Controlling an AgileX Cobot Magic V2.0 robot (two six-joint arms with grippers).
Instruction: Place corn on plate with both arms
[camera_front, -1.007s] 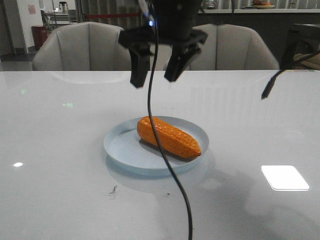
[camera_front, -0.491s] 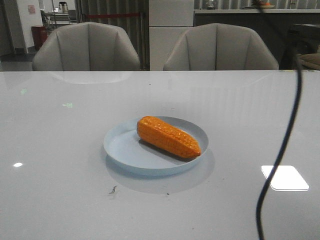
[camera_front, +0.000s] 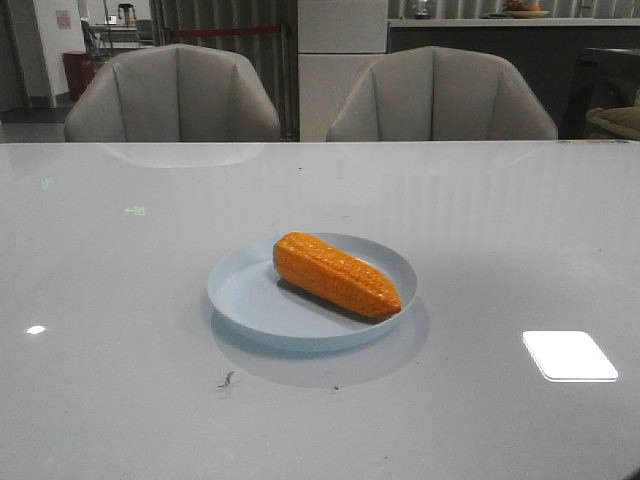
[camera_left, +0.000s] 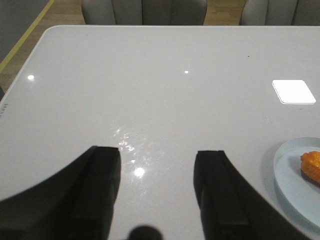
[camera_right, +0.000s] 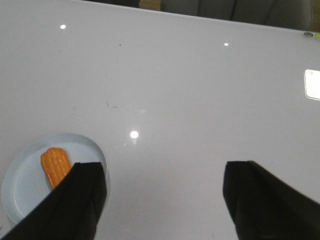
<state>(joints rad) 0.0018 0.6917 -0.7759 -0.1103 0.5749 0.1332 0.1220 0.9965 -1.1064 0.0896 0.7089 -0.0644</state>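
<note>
Both of my hands hang above the glossy white table (camera_front: 120, 380), clear of everything: my left hand (camera_left: 157, 192) has its fingers spread apart with only bare tabletop between them, and my right hand (camera_right: 162, 200) is spread wide and empty too. Out past them, near the table's middle, the corn (camera_front: 337, 274) lies on its side inside the plate (camera_front: 245, 300), slanting from far-left to near-right with its tapered end by the right rim. The cob looks stiff, light and shiny, its bumpy kernel rows offering some bite, so I judge the thick middle the safest place to grip. The plate is shallow, smooth, pale blue and might slide easily. Two grey chairs (camera_front: 175, 95) stand beyond the far edge.
</note>
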